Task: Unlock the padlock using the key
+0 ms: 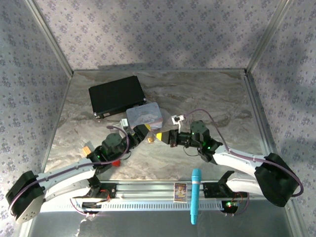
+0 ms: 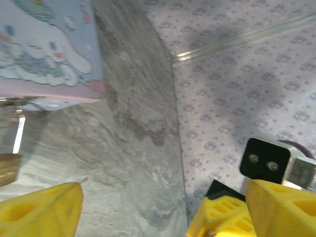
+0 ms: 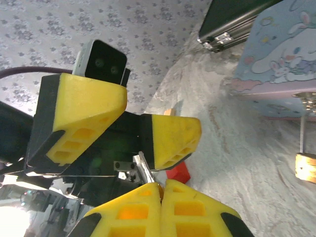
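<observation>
My right gripper point(image 3: 162, 185) is shut on the key point(image 3: 144, 169), a thin silvery blade sticking up out of its yellow fingertips. The key's tip lies close to one yellow finger point(image 3: 173, 138) of my left gripper. The padlock point(image 3: 305, 167), a small brass block with a thin silver shackle, lies on the marble just in front of the pastel tin point(image 3: 276, 59). My left gripper point(image 2: 165, 197) is open with bare table between its fingers. The padlock point(image 2: 7, 169) sits outside its left finger. Seen from above, both grippers meet near the padlock point(image 1: 149, 140).
A black case point(image 1: 117, 95) lies behind the pastel tin point(image 1: 144, 115). A small red block point(image 1: 116, 162) and a tan ridged piece point(image 1: 88, 148) sit by the left arm. A blue tool point(image 1: 195, 195) and a card point(image 1: 180, 192) rest on the near rail.
</observation>
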`<state>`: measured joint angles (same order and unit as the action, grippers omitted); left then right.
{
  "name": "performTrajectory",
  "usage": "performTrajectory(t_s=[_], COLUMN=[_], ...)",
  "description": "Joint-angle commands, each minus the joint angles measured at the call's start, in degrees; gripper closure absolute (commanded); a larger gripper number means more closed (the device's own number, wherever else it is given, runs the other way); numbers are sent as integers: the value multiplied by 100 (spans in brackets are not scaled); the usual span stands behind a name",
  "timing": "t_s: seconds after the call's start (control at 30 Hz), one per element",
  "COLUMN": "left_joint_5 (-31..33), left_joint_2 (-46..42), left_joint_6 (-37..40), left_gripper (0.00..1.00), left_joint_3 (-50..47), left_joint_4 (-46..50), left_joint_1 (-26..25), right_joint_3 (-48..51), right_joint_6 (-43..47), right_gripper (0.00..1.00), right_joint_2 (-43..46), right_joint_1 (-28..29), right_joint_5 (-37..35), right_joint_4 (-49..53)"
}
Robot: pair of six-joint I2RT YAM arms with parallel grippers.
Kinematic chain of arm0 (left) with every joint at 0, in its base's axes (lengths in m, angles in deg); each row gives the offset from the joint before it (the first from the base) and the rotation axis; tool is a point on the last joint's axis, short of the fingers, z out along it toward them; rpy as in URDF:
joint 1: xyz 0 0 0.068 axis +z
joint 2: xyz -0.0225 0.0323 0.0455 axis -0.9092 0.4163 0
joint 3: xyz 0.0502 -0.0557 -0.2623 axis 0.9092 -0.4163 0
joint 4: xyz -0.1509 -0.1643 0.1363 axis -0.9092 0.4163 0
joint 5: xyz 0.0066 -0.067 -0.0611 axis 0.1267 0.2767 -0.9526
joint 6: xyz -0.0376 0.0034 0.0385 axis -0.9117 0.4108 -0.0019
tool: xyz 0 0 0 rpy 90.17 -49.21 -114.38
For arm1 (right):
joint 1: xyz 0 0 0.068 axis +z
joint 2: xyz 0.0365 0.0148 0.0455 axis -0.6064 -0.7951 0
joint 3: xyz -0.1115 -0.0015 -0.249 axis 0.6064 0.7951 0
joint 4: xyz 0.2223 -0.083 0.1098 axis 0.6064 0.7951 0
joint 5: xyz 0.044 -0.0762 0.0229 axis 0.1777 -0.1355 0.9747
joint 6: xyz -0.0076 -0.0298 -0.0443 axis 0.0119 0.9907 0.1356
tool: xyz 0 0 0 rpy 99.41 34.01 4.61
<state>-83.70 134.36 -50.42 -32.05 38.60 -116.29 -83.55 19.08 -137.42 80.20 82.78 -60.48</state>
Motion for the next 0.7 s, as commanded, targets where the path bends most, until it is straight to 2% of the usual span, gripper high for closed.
performTrajectory(t_s=[0.0, 0.1, 0.13, 0.23, 0.33, 0.57, 0.67], left_joint_5=[555, 834, 839, 561, 365, 623, 745], left_joint_2=[-54, 612, 856, 1530, 2171, 3374, 3752], left_joint_6=[238, 750, 987, 1429, 1685, 2047, 2024], left_gripper=[14, 18, 18, 20, 26, 31, 37], left_joint_3=[714, 1577, 1728, 1778, 1750, 2060, 2072], left_joint_4=[1732, 3451, 3589, 3144, 2482, 1908, 1643], left_joint_1=[12, 38, 44, 81, 89, 140, 149], right_joint_3=[109, 118, 110, 1, -30, 15, 44], right_joint_6=[245, 281, 321, 466, 588, 634, 651], right_gripper=[100, 100, 100, 100, 100, 100, 100], right_joint_2=[139, 192, 211, 268, 241, 102, 73], right_joint_1=[-105, -191, -199, -203, -209, -253, -253], right_joint_5=[-379, -818, -950, -1355, -1434, -1516, -1516], right_joint_4=[611, 1127, 1277, 1891, 2048, 2120, 2097])
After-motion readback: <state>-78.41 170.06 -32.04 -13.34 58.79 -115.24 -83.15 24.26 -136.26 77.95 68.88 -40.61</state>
